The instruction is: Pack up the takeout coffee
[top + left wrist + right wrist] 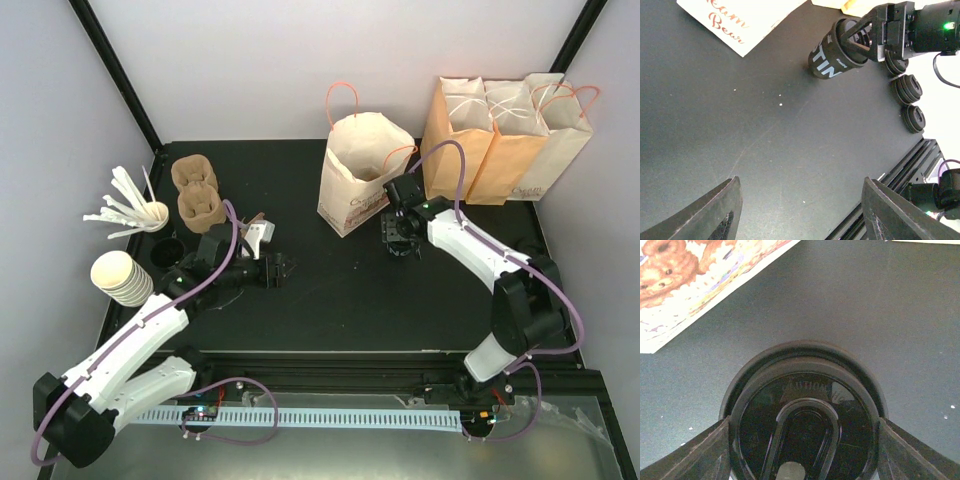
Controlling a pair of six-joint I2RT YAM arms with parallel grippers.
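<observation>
The right gripper (401, 238) stood over the takeout coffee (829, 59), its two fingers (705, 450) pressed against opposite sides of the round black lid. It was clenched on the cup at the lid rim, as far as I could tell from where I stood. The cup itself looked upright, its base apparently on the black table (330, 310), just in front of the open paper bag (358, 185) with the pink handles and near that bag's right corner. Three more bags (510, 130) stood in a row at the back right, well behind the arm.

Over on the other side, the left gripper (277, 268) hung above bare table with its fingers spread wide and nothing between them (idle, I'd say, or waiting to steady the bag).

I judged the step in hand to be the pickup: the cup was gripped but not yet in the bag. The next move would call for a straight lift, high enough to clear the bag's top edge. Then a short carry back and to the left would put it over the mouth, followed by a gentle lowering, keeping the cup level so the lid stayed seated. The grip was on the lid alone, so a jerk could pop it loose.
</observation>
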